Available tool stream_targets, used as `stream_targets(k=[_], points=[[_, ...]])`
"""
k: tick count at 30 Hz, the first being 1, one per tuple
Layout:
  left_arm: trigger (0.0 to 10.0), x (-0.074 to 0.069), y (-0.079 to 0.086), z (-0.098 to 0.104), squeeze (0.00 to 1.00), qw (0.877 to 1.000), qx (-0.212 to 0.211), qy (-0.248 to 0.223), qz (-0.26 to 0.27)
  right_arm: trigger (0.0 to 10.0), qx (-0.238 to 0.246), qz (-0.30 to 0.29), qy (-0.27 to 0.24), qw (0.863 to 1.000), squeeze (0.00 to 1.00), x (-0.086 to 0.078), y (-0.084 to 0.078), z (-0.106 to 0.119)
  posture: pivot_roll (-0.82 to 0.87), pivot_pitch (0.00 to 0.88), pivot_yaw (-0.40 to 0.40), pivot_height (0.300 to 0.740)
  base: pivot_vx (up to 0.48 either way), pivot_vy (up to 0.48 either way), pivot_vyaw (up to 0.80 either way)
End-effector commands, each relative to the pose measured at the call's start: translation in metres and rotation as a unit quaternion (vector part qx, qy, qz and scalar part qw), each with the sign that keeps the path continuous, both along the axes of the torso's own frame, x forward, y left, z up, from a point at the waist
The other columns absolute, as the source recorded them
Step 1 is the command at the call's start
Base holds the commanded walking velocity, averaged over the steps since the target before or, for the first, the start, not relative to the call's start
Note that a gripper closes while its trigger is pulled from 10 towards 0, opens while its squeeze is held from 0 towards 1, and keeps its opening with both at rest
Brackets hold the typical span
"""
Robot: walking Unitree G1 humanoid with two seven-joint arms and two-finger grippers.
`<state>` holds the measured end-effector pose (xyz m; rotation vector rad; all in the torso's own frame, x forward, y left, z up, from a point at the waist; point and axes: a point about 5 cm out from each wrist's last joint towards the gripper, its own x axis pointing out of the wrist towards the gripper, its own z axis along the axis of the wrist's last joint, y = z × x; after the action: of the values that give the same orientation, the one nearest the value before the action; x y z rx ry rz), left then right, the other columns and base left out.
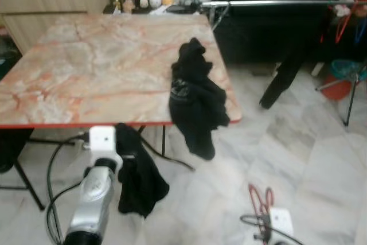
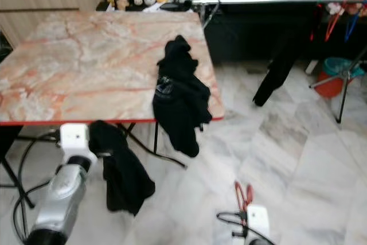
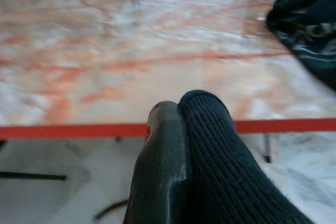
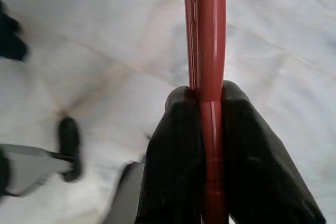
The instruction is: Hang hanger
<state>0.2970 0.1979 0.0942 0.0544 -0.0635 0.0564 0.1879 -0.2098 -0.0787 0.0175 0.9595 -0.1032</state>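
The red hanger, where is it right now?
The red hanger is pinched in the right gripper, on the robot's right above the marble floor, well short of the metal clothes rail.

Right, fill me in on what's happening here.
The robot stands at the near edge of the marble table, a thing in each claw. Its left claw is shut on a black garment that hangs down below the table edge. Its right claw grips a red hanger over the floor. Another black garment is draped over the table corner. A clothes rail stands beyond.
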Motion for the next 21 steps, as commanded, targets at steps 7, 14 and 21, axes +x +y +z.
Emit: stream_targets(k=[7, 14, 21], points=[[10.0, 0.0039, -0.0083, 0.0084, 0.00, 1.000, 0.001, -0.018, -0.011, 10.0, -0.011, -0.002, 0.006, 1.000, 0.00, -0.0045, -0.0080, -0.0006, 0.14, 0.000, -0.017, 0.740, 0.000, 0.310, 0.00], [10.0, 0.0037, -0.0090, 0.0082, 0.00, 1.000, -0.001, -0.018, -0.010, 10.0, -0.011, -0.001, 0.007, 1.000, 0.00, -0.0043, -0.0078, -0.0006, 0.14, 0.000, -0.018, 0.740, 0.000, 0.307, 0.00], [10.0, 0.0033, -0.0116, 0.0100, 0.00, 1.000, -0.004, -0.026, -0.013, 10.0, -0.012, 0.003, 0.007, 1.000, 0.00, -0.0039, -0.0079, -0.0004, 0.14, 0.000, -0.018, 0.740, 0.000, 0.042, 0.00]])
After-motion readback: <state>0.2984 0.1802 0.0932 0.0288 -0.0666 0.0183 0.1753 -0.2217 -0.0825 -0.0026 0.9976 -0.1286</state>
